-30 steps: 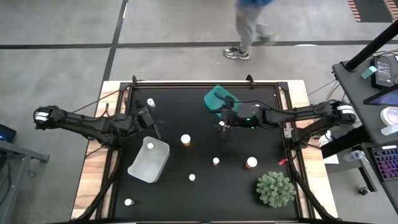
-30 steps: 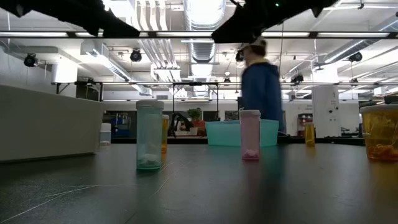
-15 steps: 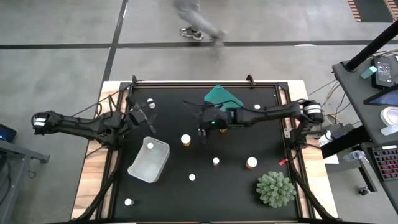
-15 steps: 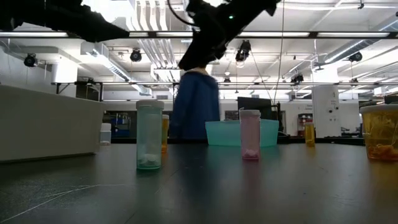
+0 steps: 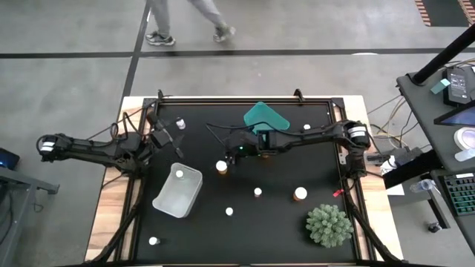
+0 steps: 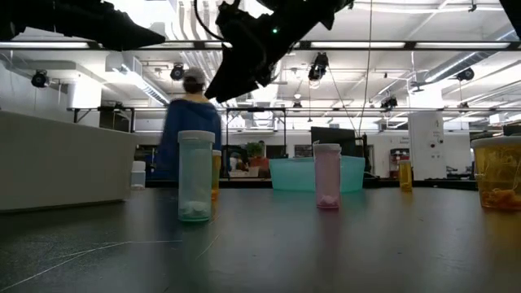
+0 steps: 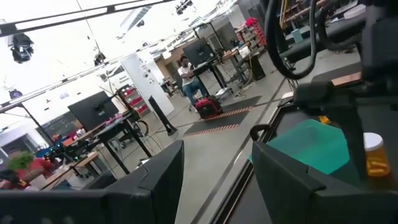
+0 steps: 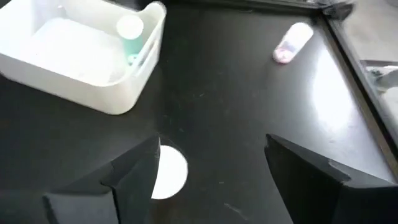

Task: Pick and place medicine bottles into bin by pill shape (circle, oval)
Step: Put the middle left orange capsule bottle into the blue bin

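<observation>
High view: straight down over the whole black tabletop (image 5: 282,222). Low view: level at tabletop height, facing the room behind. Right wrist view: close above the white bin (image 8: 68,59), also seen from above (image 5: 178,191). Left wrist view: tilted up toward the room.

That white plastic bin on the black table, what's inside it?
The white plastic bin holds one white-capped bottle with a teal body, standing in a corner. The rest of its floor looks bare. The bottle's pills cannot be seen.
</observation>
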### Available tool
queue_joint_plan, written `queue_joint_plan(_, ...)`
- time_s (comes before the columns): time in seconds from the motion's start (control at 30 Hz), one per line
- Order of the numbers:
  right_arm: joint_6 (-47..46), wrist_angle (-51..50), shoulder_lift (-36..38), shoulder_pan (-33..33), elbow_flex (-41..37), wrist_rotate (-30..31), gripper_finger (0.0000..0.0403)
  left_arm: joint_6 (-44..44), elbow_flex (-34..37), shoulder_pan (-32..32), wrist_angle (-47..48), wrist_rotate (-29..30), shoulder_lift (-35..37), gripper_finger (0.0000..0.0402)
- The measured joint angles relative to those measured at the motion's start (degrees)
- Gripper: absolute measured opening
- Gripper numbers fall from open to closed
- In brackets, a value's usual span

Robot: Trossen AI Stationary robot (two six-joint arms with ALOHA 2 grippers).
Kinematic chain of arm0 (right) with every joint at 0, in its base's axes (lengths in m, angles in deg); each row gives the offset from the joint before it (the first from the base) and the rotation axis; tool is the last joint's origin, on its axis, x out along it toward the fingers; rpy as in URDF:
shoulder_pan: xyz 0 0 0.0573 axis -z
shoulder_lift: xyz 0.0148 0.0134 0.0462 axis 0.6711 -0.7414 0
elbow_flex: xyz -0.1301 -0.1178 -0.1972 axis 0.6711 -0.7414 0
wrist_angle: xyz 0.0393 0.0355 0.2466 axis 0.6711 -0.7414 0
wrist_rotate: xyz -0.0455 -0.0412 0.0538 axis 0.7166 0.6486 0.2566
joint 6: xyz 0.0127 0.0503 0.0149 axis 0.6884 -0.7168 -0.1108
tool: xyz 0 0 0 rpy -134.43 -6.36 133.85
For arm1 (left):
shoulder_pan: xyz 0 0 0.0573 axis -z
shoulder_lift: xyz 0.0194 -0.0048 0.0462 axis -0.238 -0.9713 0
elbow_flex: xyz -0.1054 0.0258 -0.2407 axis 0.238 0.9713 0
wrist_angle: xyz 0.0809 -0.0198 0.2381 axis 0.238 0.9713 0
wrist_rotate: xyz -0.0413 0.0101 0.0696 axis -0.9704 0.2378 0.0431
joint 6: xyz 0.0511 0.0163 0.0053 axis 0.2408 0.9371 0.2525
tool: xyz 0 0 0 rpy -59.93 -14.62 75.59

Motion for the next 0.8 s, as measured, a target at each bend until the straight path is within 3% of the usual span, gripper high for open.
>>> queue_joint_plan(0.17,-2.70,0.33,-2.70,0.26,0.01,-0.75,0.0275,0.06,0.01,0.00,0.00,-0.02,-0.33,0.0173)
queue_joint_plan(0.57,-4.33,0.68,-7.86,0.20,0.01,-2.95,0.0341,0.32,0.09,0.00,-0.04,-0.04,-0.31,0.0173)
queue_joint_plan(0.8,-5.60,0.61,-8.01,0.11,0.01,-5.04,0.0348,0.41,0.21,0.00,-0.09,-0.10,-0.42,0.0173)
